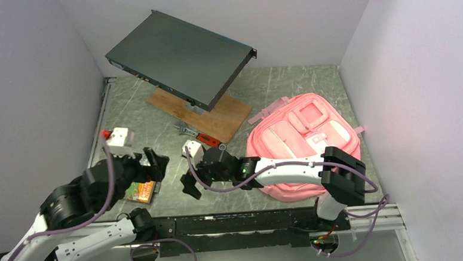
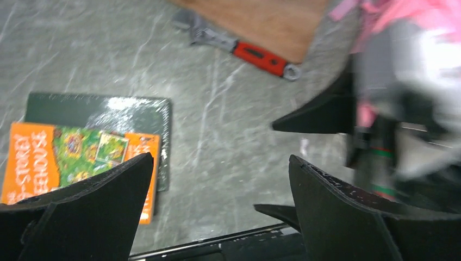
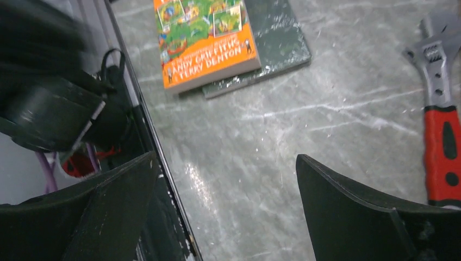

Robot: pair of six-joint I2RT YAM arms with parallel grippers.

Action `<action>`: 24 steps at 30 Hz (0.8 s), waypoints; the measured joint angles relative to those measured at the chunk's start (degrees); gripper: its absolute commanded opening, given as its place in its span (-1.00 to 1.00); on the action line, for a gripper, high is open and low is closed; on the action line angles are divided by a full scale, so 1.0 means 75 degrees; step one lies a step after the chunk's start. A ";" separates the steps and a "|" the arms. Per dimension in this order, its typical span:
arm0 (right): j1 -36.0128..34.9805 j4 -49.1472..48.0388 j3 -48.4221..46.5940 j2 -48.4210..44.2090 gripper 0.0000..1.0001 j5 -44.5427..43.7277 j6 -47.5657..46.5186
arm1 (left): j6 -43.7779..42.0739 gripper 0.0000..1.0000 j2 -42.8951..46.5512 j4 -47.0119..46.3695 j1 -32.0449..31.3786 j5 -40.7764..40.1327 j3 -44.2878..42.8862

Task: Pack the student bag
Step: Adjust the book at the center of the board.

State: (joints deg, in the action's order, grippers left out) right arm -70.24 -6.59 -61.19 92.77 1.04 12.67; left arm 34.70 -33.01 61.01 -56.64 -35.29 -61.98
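The student bag [image 1: 304, 144], a pink backpack with pale panels, lies flat at the right of the table; its edge shows in the left wrist view as the pink bag [image 2: 413, 13]. An orange paperback book [image 1: 141, 191] lies on a dark flat pad near the front left. My left gripper [image 1: 157, 160] hovers well above and right of the book [image 2: 76, 157], open and empty [image 2: 220, 160]. My right gripper [image 1: 186, 172] reaches left across the front of the table, open and empty [image 3: 225, 157] over bare tabletop, with the book [image 3: 204, 38] ahead of it.
A red-handled wrench [image 1: 202, 136] lies mid-table beside a wooden board [image 1: 207, 111] that props up a black flat device [image 1: 180, 55]. A white camera housing sits on the left gripper, and another sits on the right gripper. The black front rail [image 3: 163, 179] runs under the right gripper.
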 measured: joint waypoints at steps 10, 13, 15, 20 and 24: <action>0.0119 0.0117 0.0720 -0.0988 0.99 -0.0283 0.0519 | -0.1000 0.99 -0.0991 -0.1306 0.6038 0.2766 0.1402; 0.0119 0.0254 0.1026 -0.1338 1.00 -0.0338 0.0597 | -0.1055 0.99 -0.1128 -0.1883 0.8390 0.3966 0.1886; 0.0131 0.0353 0.1180 -0.1597 1.00 -0.0335 0.0603 | -0.0982 0.99 -0.1125 -0.2101 0.9774 0.4625 0.2226; 0.0318 0.0466 0.1116 -0.1810 0.99 -0.0152 0.0600 | -0.0271 0.99 -0.1067 -0.2384 1.1960 0.5339 0.2946; 0.0583 0.0513 0.0373 -0.1014 0.94 0.0020 0.0647 | 0.0306 0.99 -0.0568 -0.2681 1.2458 0.5187 0.3660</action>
State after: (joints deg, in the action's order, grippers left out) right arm -65.87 -2.74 -58.39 85.17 1.19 17.52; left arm 36.99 -37.28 40.91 36.80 3.62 -34.52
